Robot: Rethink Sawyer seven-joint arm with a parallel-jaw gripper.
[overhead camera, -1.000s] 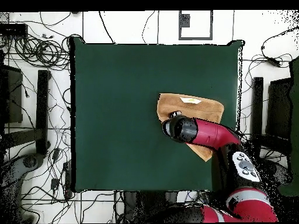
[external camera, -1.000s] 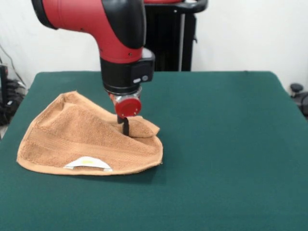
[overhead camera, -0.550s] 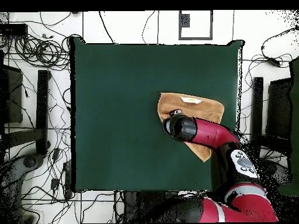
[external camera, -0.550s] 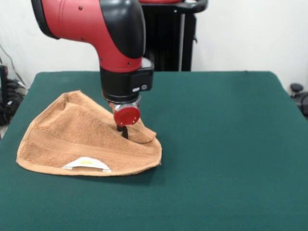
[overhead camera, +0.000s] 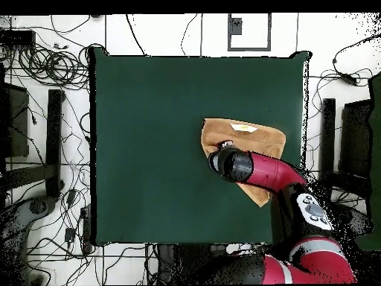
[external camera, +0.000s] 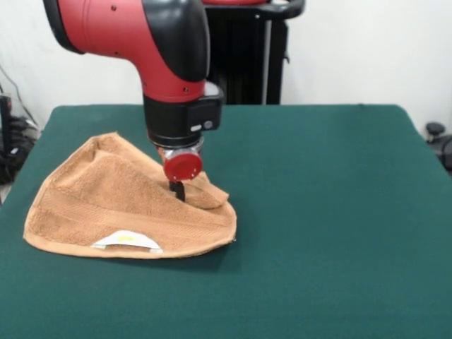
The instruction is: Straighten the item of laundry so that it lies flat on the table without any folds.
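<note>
Small tan-orange terry-cloth towel lying rumpled toward the left of the large dark green felt-covered table in the front view, white label at its near hem. Red and black arm's hand pinching a raised fold of towel, upper layer doubled over.

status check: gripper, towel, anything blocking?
Gripper down on the towel at its folded-over flap; open or shut unclear. Towel not flat, one corner doubled over, white label at the near edge. Table otherwise unobstructed.
</note>
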